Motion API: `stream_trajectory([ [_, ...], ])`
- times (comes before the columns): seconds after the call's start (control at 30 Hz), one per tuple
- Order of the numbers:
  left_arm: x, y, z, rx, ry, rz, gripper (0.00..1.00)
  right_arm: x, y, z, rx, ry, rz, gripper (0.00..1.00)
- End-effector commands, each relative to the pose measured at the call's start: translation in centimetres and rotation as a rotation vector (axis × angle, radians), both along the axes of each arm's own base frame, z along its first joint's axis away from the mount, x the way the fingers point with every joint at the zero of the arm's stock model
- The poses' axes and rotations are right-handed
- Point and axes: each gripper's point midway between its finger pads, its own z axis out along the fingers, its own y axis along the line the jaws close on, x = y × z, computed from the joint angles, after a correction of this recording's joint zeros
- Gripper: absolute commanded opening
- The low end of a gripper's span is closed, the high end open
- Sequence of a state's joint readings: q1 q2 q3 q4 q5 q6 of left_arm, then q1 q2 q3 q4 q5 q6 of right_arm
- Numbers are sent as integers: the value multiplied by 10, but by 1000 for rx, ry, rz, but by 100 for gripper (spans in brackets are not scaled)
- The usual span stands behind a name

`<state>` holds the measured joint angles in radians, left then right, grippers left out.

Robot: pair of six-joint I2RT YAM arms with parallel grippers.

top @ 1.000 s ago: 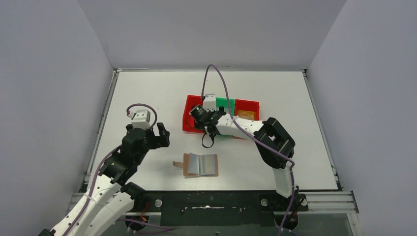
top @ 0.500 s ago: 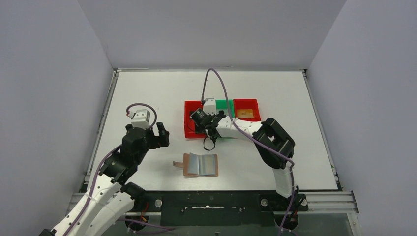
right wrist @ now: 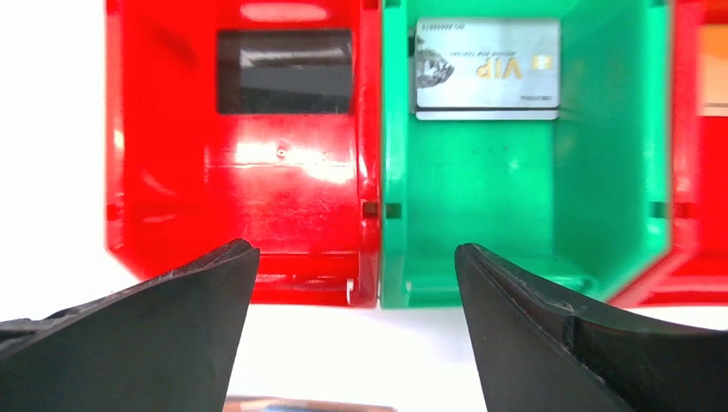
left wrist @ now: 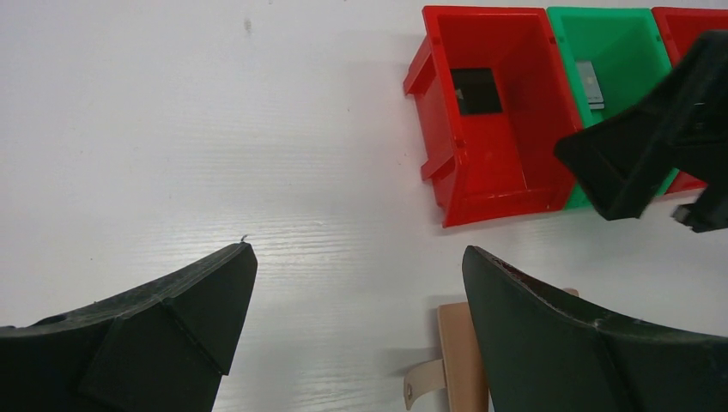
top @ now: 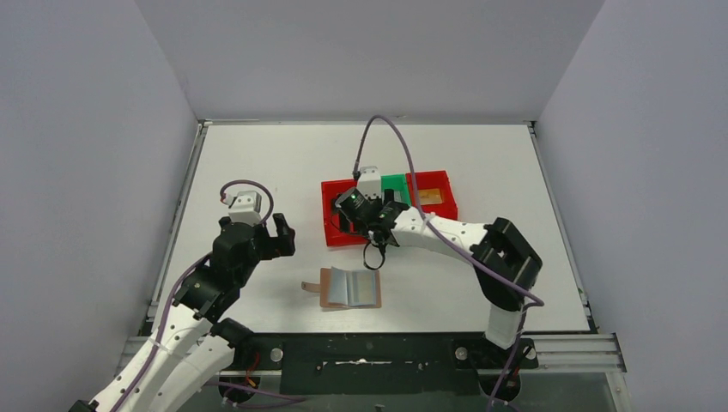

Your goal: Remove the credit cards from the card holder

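Over the last second the right gripper (top: 373, 230) has barely moved from its place at the row of bins in the overhead frame. It now hangs at the bins' near rim, short of the card holder (top: 350, 288). Its jaws are spread wide with nothing between them.

Its wrist view shows the black card (right wrist: 283, 71) in the left red bin (right wrist: 154, 172), the silver card (right wrist: 487, 64) in the green bin (right wrist: 515, 215), and a tan card (right wrist: 714, 69) at the frame's right edge.

The card holder lies open on the table (top: 257, 172), unmoved. Whether its pockets hold more cards I cannot tell (the lining looks plain grey-blue from above).

The left gripper (left wrist: 358, 253), also wide and empty, has not stirred at centre left. A drop-off has probably just finished, and the right arm may next head back to the card holder.
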<state>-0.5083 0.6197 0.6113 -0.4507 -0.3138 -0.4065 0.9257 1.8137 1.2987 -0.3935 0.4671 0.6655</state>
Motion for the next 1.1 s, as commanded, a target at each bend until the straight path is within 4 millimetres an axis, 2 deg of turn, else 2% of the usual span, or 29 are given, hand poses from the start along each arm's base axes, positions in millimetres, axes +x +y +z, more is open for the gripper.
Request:
stream_trajectory([
  [0.0, 8, -5, 18, -33, -66, -15, 92, -13, -13, 51, 117, -113, -36, 88],
  [0.13, 7, -15, 15, -48, -54, -62, 93, -55, -8, 36, 324, -38, 21, 82],
  [0.27, 4, -30, 6, -80, 1, -123, 92, -98, 6, 13, 531, 56, 93, 70],
  [0.4, -2, -51, -12, -192, 108, -156, 91, -130, 15, -8, 625, 132, 131, 65],
  [0.47, -5, -59, -25, -244, 186, -148, 89, -140, 19, -18, 631, 164, 135, 62],
  [0.7, -24, -85, -55, -369, 363, -197, 82, -151, 32, -34, 616, 205, 156, 55],
  [0.9, -35, -84, -75, -370, 430, -195, 74, -148, 26, -42, 543, 211, 119, 54],
  [1.07, -45, -90, -88, -407, 485, -206, 62, -148, 29, -33, 572, 193, 142, 47],
])
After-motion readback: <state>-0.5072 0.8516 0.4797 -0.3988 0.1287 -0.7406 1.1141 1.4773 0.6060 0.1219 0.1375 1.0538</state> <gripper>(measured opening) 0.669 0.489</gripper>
